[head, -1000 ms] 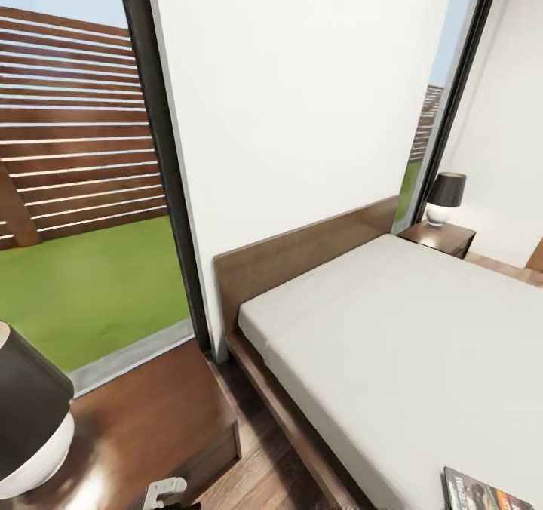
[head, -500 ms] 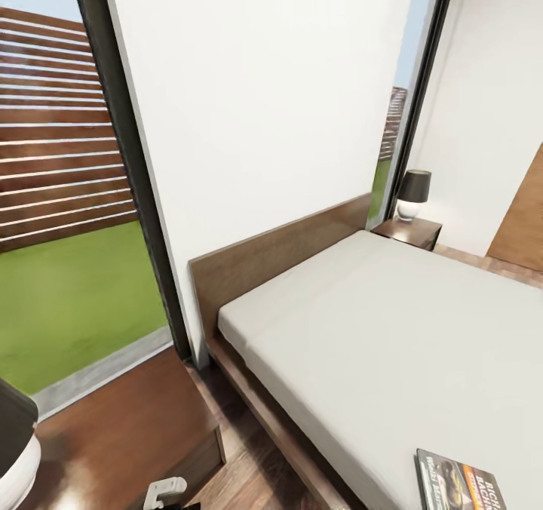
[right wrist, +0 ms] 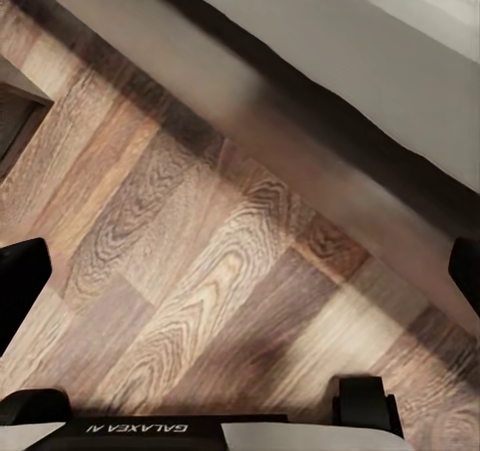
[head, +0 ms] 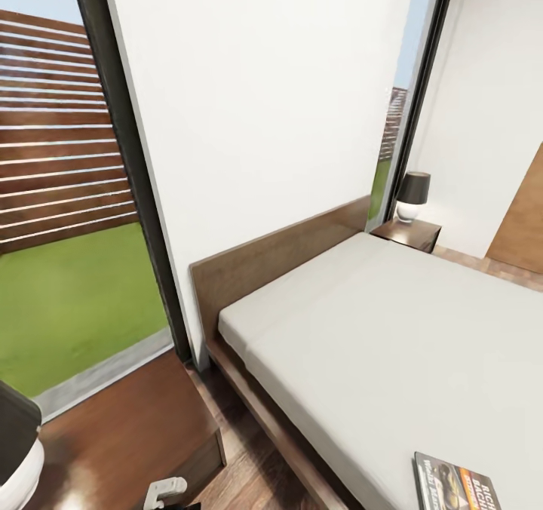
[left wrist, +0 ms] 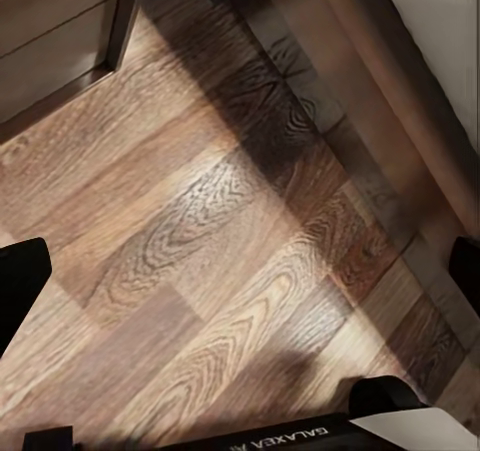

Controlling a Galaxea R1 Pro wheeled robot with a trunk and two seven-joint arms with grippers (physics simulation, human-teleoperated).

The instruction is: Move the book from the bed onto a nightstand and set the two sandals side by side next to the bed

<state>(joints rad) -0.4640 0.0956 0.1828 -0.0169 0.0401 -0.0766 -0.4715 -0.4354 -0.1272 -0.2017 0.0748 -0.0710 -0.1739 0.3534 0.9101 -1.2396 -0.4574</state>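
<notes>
While the small dark-covered paperback book lies at the lower right of the frame on the pale grey mattress of the dark-wood platform bed, nothing is done as far as shown.

- Nearest glossy reddish-brown nightstand: lower left; second dark-wood nightstand beyond the bed, right of centre.
- Sandals: placement remains.
- Left gripper and right gripper: spread wide, empty, each over brown wood-plank floor beside the bed frame, apart from the book.
</notes>
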